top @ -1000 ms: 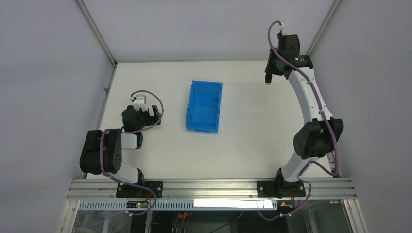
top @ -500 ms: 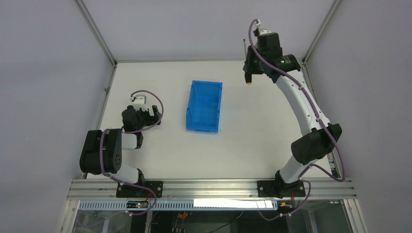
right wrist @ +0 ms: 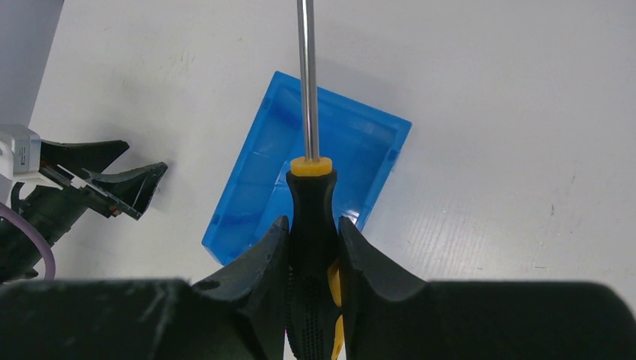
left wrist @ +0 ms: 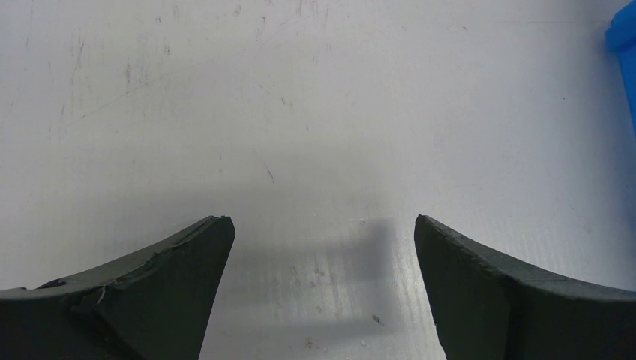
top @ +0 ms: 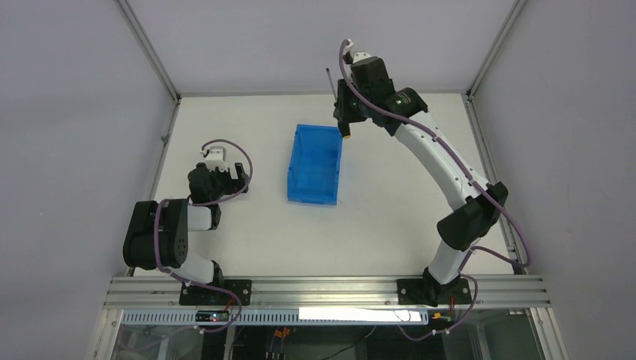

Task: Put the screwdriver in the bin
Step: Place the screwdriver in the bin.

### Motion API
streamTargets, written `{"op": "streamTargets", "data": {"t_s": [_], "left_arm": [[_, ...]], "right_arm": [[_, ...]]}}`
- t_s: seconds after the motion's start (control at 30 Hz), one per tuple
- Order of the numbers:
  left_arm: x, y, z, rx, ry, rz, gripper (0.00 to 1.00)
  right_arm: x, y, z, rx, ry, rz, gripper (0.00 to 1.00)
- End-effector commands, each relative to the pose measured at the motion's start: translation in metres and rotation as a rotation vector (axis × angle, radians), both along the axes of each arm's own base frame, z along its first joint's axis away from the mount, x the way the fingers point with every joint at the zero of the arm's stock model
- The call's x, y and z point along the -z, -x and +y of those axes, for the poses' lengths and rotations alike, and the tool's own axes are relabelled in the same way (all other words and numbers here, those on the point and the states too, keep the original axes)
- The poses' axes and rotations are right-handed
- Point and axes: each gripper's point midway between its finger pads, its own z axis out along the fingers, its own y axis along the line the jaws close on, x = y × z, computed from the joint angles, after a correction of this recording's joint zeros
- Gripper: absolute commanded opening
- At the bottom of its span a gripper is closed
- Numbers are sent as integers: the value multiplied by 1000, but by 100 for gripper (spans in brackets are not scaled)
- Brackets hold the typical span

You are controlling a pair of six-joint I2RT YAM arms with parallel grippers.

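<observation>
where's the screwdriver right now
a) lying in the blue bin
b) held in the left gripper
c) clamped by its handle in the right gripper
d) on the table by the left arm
C: the right wrist view shows the right gripper shut on the black-and-yellow handle of the screwdriver, while the left gripper is open and empty.

The left arm (top: pixel 159 238) and the right arm (top: pixel 439 154) have white rounded links and bulky black joints; thin purple cables (top: pixel 250 171) loop along them; the dark wedge-shaped fingers (left wrist: pixel 142 300) look matte, slightly scuffed.
</observation>
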Motion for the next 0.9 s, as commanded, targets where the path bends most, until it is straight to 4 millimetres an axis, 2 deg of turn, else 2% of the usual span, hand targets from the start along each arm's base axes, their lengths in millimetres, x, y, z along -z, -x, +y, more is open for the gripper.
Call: {"op": "streamTargets", "data": {"t_s": [0.0, 0.17, 0.3, 0.7, 0.87], "left_arm": [[-16, -6, 1, 13, -5, -65, 99], [-16, -6, 1, 13, -5, -66, 99], [-17, -6, 1, 13, -5, -66, 99], [-16, -6, 1, 13, -5, -66, 99], [-16, -6, 1, 14, -5, -64, 99]], "right_arm": [[-25, -5, 22, -6, -63, -73, 0], [-18, 2, 45, -40, -79, -69, 0], [-5, 5, 60, -53, -96, -61, 0], [76, 6, 72, -26, -59, 28, 0], [115, 13, 82, -34, -30, 77, 0]]}}
